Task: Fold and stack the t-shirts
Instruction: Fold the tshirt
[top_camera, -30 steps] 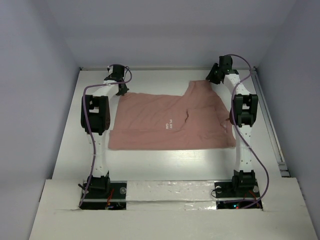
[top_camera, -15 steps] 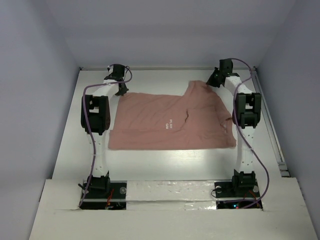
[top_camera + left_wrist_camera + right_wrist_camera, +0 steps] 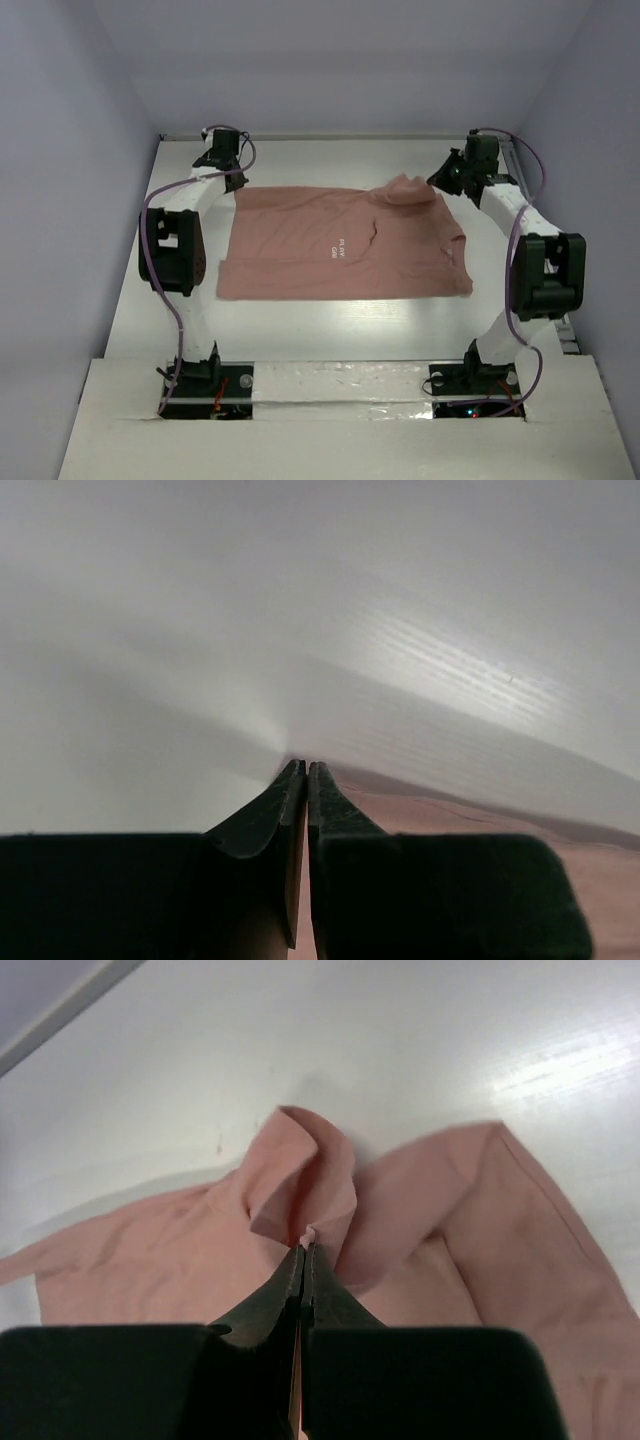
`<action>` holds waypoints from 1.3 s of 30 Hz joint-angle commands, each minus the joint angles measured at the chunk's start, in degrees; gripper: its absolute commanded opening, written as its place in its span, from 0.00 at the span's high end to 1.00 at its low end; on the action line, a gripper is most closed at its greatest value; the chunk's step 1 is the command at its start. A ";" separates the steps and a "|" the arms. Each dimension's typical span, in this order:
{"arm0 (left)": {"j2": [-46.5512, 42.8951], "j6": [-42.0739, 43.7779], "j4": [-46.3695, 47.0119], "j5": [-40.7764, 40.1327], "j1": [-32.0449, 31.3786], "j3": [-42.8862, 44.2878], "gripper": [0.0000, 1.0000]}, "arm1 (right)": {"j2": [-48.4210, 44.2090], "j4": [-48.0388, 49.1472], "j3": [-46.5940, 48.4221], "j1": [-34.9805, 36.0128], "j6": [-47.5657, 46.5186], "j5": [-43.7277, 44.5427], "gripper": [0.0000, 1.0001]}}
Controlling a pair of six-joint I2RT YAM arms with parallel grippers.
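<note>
White table (image 3: 330, 330) between pale walls (image 3: 340, 60) bears t-shirt (image 3: 320, 245).

Left gripper (image 3: 304, 766), right gripper (image 3: 302, 1248) — both closed.

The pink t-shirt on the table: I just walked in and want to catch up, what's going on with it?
Two robot arms are handling the t-shirt, which is spread mostly flat on the white table. The right gripper is shut on a bunched fold at its far right edge. The left gripper is shut at the far left corner, with pink cloth showing between its fingers. Folding looks barely begun.
</note>
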 commanded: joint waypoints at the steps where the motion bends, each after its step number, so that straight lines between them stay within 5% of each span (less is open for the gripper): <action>1: -6.45 0.38 1.68 -1.92 0.17 -5.16 1.00 | -8.09 0.56 -5.58 0.00 -1.12 2.19 1.00; 22: -16.57 -0.59 4.58 3.17 3.68 -22.74 1.00 | -40.01 -14.45 -33.44 0.00 1.94 11.95 1.00; 31: -15.61 -1.63 4.93 1.42 3.69 -29.42 1.00 | -40.30 -19.83 -40.13 0.00 7.57 10.90 0.98; 37: -20.07 -2.69 4.84 0.18 3.69 -32.85 0.93 | -40.29 -20.62 -38.29 0.00 6.27 13.71 0.86; 39: -21.49 -3.40 4.50 0.62 3.69 -33.64 0.79 | -39.94 -20.10 -35.93 0.00 3.46 12.67 0.63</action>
